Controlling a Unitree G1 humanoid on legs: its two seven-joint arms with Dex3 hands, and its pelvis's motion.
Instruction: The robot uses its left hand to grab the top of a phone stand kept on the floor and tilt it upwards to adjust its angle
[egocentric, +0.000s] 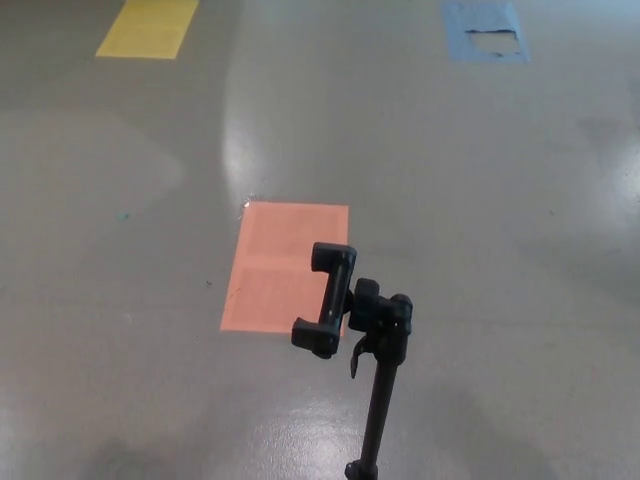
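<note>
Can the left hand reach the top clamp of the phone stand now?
Probably yes: nothing stands around the clamp of the phone stand, and the floor beside it is open. But the left hand is not in view.

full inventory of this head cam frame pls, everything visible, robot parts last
phone stand: 1, black, lower centre, pole running off the bottom edge
phone clamp: 1, black, at the stand's top, empty, overlapping the orange patch in the picture
orange patch: 1, salmon-orange rectangle, flat on the floor, centre
yellow patch: 1, yellow, top left, cut by the top edge
blue patch: 1, blue with a worn middle, top right
floor: grey, glossy, with light glare
robot hands: neither shows
</note>
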